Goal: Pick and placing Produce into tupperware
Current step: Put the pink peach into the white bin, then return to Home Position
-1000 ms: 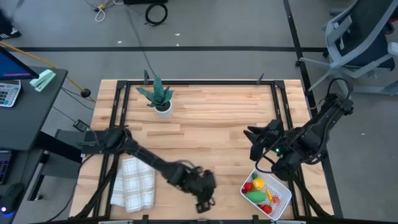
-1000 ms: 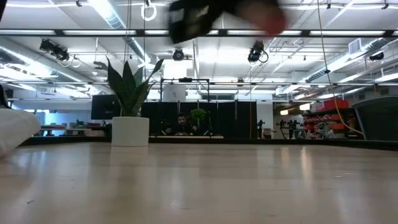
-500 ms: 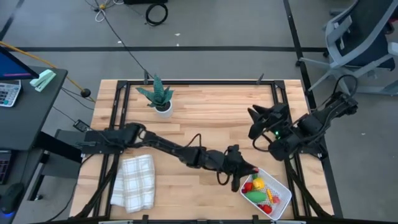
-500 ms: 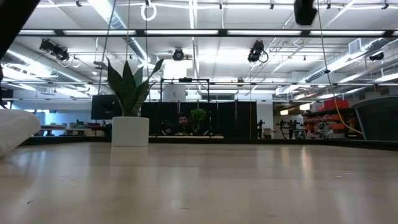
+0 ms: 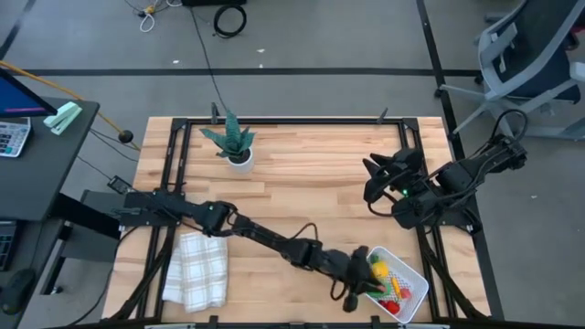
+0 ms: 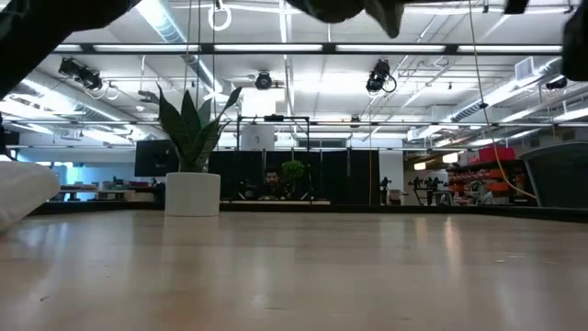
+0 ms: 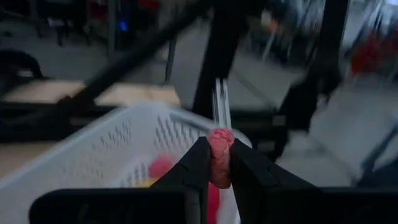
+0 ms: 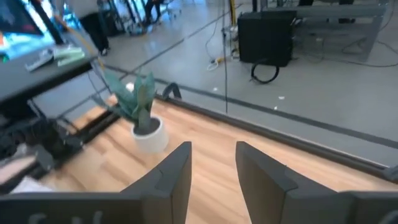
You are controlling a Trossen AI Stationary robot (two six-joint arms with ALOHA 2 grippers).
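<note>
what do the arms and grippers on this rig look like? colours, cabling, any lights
Both arms are black, built of slim jointed segments. Thin black cables loop loosely beside the left arm and arch over the rear of the right arm. A small green light glows near the right wrist. The left gripper and right gripper each have two dark, flat, tapering fingers on a black body. No markings are legible.

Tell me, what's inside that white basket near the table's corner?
The tupperware holds toy produce: green, yellow, red pieces. The left hand, gripping a pink piece, covers part of its left side.
</note>
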